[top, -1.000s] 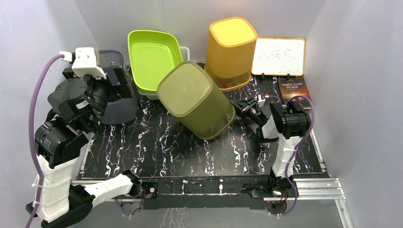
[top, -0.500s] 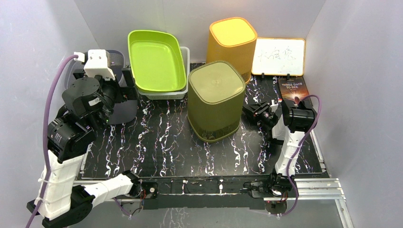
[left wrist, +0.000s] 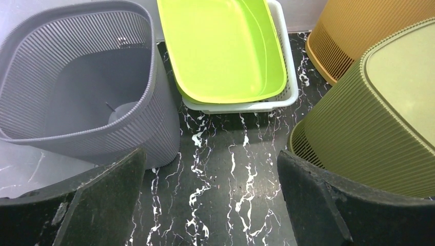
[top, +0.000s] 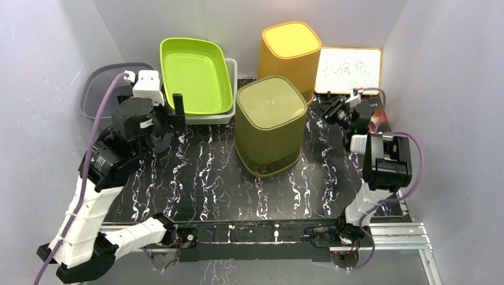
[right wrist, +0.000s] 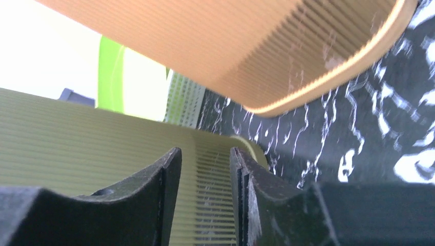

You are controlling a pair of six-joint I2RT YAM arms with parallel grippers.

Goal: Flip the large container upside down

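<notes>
Item: large container, olive green, ribbed. Upside down at the middle of the table, closed base up, rim flat on the marbled black top. Free of both grippers.

Left gripper: spread to full width, nothing between the fingers. Held above the table toward the left edge, with the grey basket just beyond one finger and the olive wall beyond the other.

Right gripper: fingers a narrow gap apart, pinching nothing. Raised near the far right of the table, pointing toward the large container. Seemingly clear of it, though the wrist view is too close to be sure.

Other holdings:
- Orange container, upside down at the far edge, just behind the olive one.
- Lime tray, tilted, resting in a white basket at the far edge, left of centre.
- Grey basket, opening up, far left corner.
- Whiteboard, leaning at the far right corner.
</notes>
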